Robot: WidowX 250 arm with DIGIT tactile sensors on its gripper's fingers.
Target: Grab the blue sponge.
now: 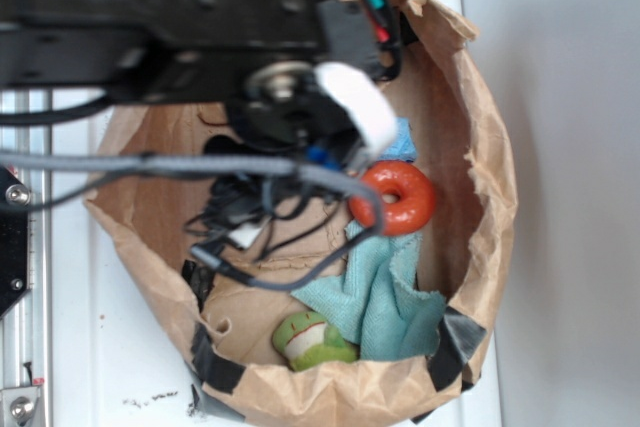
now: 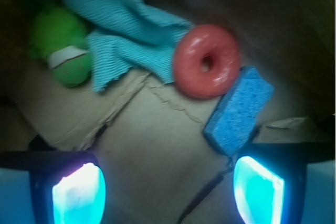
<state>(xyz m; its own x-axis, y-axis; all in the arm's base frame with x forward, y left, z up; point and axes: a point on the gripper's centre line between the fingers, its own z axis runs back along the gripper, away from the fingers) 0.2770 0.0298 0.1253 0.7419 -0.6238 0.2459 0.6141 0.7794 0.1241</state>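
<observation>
One blue sponge (image 2: 239, 111) is what I'm after, and from the wrist camera I see it as a small rectangular block, bright blue, with a porous, speckled face and a darker side edge. It lies flat on the crumpled brown paper floor of the bag (image 1: 480, 127). Its long axis runs diagonally in the wrist view, from upper right down to lower left, and its upper corner touches the orange ring (image 2: 206, 61).

That ring is glossy, smooth and doughnut-shaped, lying just beside the sponge on the upper-left side in the wrist view. Beyond the ring from the sponge, a soft teal cloth (image 2: 123, 35) with a ribbed weave and frayed edge lies rumpled, its edge tucked under or against the ring; I cannot tell which. Farther past the cloth sits a fuzzy green toy (image 2: 60, 45) with a pale band across it.

My gripper (image 2: 168, 190) hangs with its fingers (image 2: 79, 192) spread wide, holding nothing; they glow pale cyan. The right-hand finger in the wrist view sits just below the sponge's lower end, apart from it. A dark crease or seam in the paper runs from the sponge's lower corner toward the space between the fingers.

From the exterior camera the arm and its cables cover most of the sponge; only a sliver of blue shows beside the ring.
</observation>
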